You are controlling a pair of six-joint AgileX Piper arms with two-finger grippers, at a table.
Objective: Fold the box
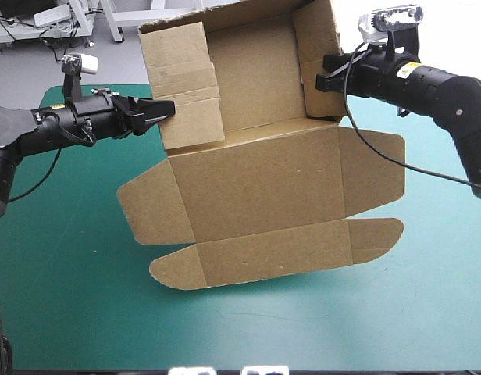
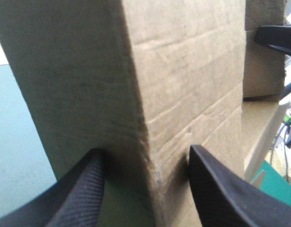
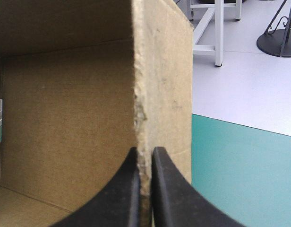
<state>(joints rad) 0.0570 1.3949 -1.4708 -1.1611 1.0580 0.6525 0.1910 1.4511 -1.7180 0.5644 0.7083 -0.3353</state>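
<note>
The box (image 1: 260,176) sits crosswise between the two arms, its long axis running from one pair of jaws to the other. Its walled half is raised at jaw height, while the flat lid panel (image 1: 256,250) and its rounded flaps hang below the jaws over the teal-green counter (image 1: 69,281), on the robot's side. The right jaws are clamped on the standing edge of the right wall (image 3: 164,94). The board is pinched thin between them and the tray's inside opens to one side of that edge. The left jaws stand apart, with one black finger (image 2: 81,191) on either side of the left wall (image 1: 182,86) at its doubled-over corner, so that wall lies straight ahead of them and between them. Whether they are pressing on it cannot be told. With the right end pinned, the next move probably turns on this left wall. It is already inside the left jaws' gap, so it seems to call for closing on it and turning it inward toward the right jaws, not for any reach. A pull along the long axis could tug the board out of the right jaws' pinch.
</note>
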